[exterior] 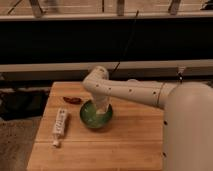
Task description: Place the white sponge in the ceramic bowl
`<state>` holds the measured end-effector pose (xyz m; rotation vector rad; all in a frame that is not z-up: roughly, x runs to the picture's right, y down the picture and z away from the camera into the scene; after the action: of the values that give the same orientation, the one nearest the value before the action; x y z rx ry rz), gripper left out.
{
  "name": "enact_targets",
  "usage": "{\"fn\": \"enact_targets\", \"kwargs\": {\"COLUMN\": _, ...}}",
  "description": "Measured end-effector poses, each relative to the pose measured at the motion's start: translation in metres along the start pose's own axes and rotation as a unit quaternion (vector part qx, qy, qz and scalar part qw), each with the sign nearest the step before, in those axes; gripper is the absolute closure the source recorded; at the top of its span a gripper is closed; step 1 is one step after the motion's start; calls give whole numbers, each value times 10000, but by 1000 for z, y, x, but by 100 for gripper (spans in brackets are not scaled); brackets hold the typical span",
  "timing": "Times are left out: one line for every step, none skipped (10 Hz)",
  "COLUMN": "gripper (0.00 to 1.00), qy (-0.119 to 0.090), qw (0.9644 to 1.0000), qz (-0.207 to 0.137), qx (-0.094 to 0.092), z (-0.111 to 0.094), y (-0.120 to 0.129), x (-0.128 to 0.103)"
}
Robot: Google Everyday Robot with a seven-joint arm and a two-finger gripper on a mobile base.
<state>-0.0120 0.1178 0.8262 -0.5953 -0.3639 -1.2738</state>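
A green ceramic bowl [90, 119] sits near the middle of the wooden table [125, 145]. My white arm reaches in from the right, bends at the elbow and points straight down towards the bowl. My gripper [102, 111] is above the bowl, at its right side. A pale shape at the gripper's tip could be the white sponge, but I cannot tell it apart from the gripper.
A small dark red object [74, 100] lies on the table just left of and behind the bowl. A long white packet [60, 125] lies near the table's left edge. My white base [192, 130] stands at the table's right. A dark rail runs behind.
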Motion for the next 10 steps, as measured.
{"fn": "enact_targets", "kwargs": {"gripper": 97, "qy": -82, "qw": 9999, "qz": -53, "qx": 93, "z": 0, "y": -6, "x": 0}}
{"fn": "enact_targets", "kwargs": {"gripper": 88, "qy": -156, "qw": 9997, "qz": -107, "qx": 165, "z": 1, "y": -12, "x": -1}}
{"fn": "enact_targets", "kwargs": {"gripper": 77, "qy": -216, "qw": 9994, "qz": -157, "qx": 239, "z": 1, "y": -18, "x": -3}}
{"fn": "enact_targets", "kwargs": {"gripper": 67, "qy": -269, "qw": 9990, "qz": -192, "qx": 290, "z": 3, "y": -23, "x": -4}}
{"fn": "enact_targets", "kwargs": {"gripper": 57, "qy": -337, "qw": 9986, "qz": -229, "qx": 331, "z": 6, "y": -28, "x": -5}}
{"fn": "enact_targets", "kwargs": {"gripper": 47, "qy": -397, "qw": 9981, "qz": -253, "qx": 385, "z": 9, "y": -31, "x": -6}}
{"fn": "enact_targets", "kwargs": {"gripper": 38, "qy": -448, "qw": 9978, "qz": -268, "qx": 406, "z": 12, "y": -31, "x": -7}}
{"fn": "enact_targets", "kwargs": {"gripper": 26, "qy": -505, "qw": 9973, "qz": -292, "qx": 451, "z": 17, "y": -33, "x": -8}}
{"fn": "enact_targets", "kwargs": {"gripper": 23, "qy": -525, "qw": 9970, "qz": -317, "qx": 482, "z": 18, "y": -35, "x": -9}}
{"fn": "enact_targets", "kwargs": {"gripper": 23, "qy": -529, "qw": 9968, "qz": -330, "qx": 499, "z": 19, "y": -36, "x": -9}}
